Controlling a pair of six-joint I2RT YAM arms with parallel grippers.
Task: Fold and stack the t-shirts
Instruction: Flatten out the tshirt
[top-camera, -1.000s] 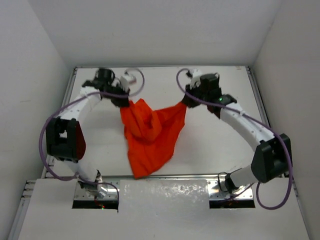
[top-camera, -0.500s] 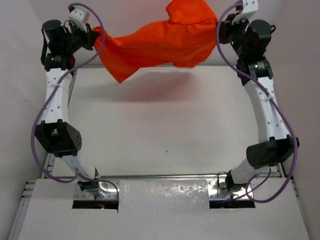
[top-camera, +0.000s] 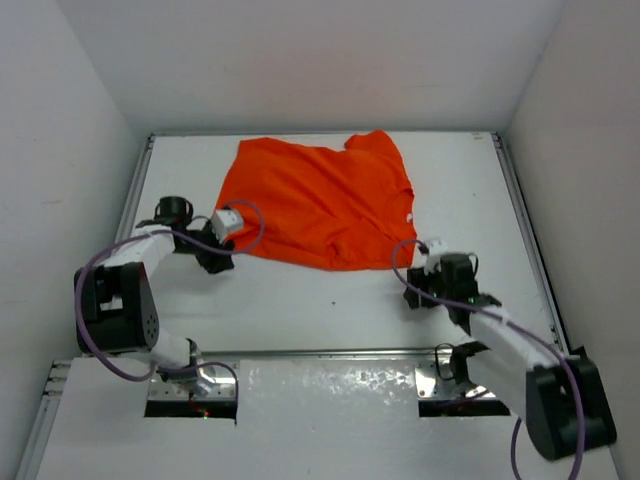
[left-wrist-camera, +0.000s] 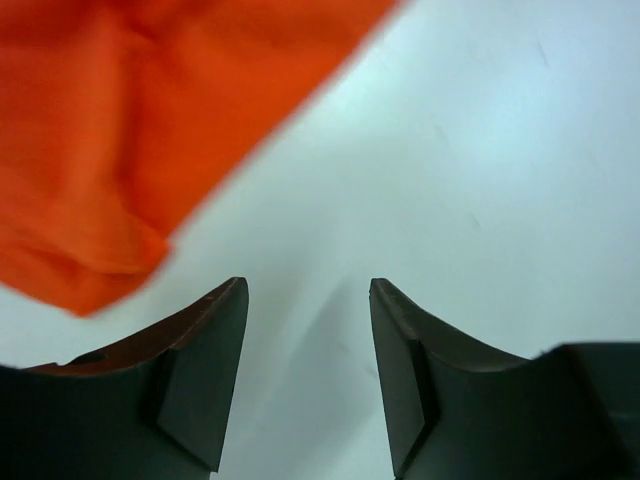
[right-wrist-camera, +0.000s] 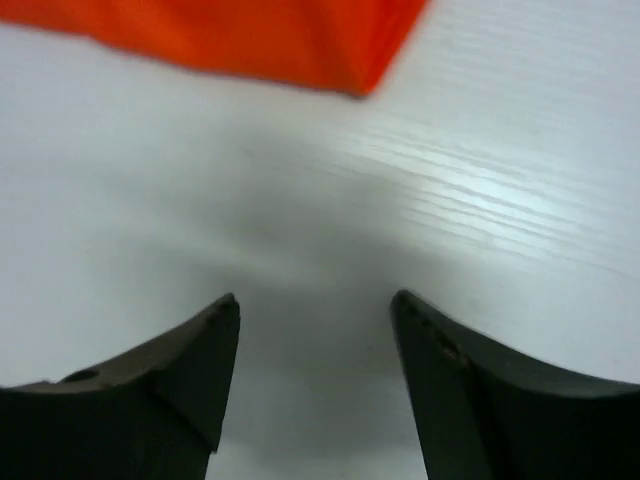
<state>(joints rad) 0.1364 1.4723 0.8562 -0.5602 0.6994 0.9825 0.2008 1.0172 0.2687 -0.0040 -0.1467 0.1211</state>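
Note:
The orange-red t-shirt lies spread flat on the back middle of the white table, with a short sleeve at its far right corner. My left gripper is low at the shirt's near left corner, open and holding nothing. In the left wrist view the t-shirt fills the upper left, apart from the gripper. My right gripper sits just off the near right corner, also open and empty. In the right wrist view the t-shirt edge runs along the top, beyond the gripper.
White walls close in the table on the left, back and right. A metal rail and a white panel run along the near edge between the arm bases. Purple cables loop off both arms.
Half a second ago both grippers held the t-shirt stretched in the air at the back. It now lies flat on the table, and both grippers have let go and drawn back to its near corners.

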